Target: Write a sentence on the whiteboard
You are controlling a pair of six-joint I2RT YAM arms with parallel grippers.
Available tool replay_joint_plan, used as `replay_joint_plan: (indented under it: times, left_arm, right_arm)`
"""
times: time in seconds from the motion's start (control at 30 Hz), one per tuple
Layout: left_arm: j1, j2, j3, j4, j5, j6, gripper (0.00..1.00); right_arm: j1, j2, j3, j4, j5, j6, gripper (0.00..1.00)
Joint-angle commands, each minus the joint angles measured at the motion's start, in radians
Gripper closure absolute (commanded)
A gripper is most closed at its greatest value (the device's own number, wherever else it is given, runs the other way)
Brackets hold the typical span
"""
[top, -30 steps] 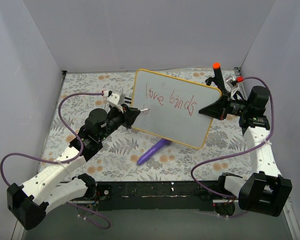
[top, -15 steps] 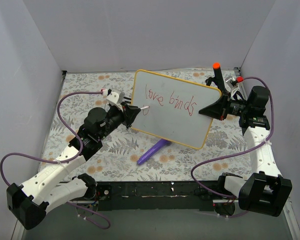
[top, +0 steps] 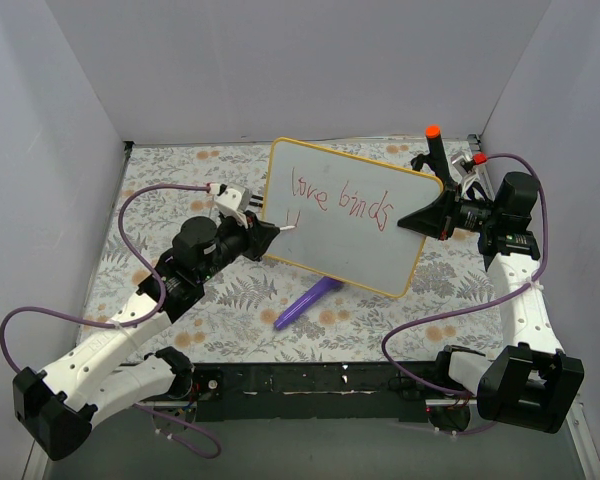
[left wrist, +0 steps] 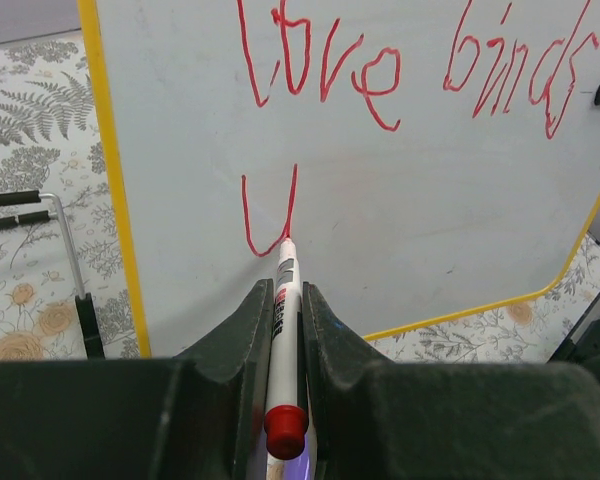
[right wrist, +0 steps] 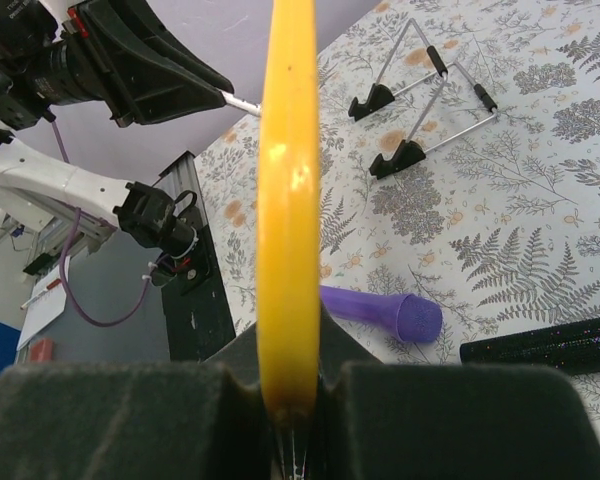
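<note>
The whiteboard (top: pixel 350 225) with a yellow frame stands tilted in the middle of the table. Its red sentence (top: pixel 340 198) reads roughly "love birds", with a new "u"-like stroke (left wrist: pixel 268 215) below it. My left gripper (top: pixel 270 232) is shut on a white marker (left wrist: pixel 281 330) with a red end; its tip touches the board at the stroke. My right gripper (top: pixel 425 220) is shut on the board's right edge, which shows as a yellow band (right wrist: pixel 288 200) in the right wrist view.
A purple microphone-shaped object (top: pixel 306 303) lies on the floral cloth in front of the board. A black stick with an orange tip (top: pixel 434 148) stands at the back right. A wire stand (right wrist: pixel 420 100) lies on the cloth. Grey walls surround the table.
My left gripper has shifted slightly down along the board, and a short red stroke now shows below "love". The right arm and board have not moved.
</note>
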Motion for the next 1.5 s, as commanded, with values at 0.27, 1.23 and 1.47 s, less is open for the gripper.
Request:
replay_joint_plan:
  times: [0.27,1.23,1.47]
  left_arm:
    - [-0.003,-0.003,0.014,-0.039,0.058,-0.020,1.00]
    - [-0.003,-0.004,0.048,0.083,-0.005,-0.055,1.00]
    - [-0.003,-0.006,0.043,0.014,-0.002,-0.041,1.00]
  right_arm:
    - [0.000,-0.047,0.012,0.076,-0.092,0.045,0.99]
    - [0.000,-0.047,0.008,0.083,-0.094,0.051,0.99]
    - [-0.002,-0.045,0.008,0.085,-0.094,0.051,0.99]
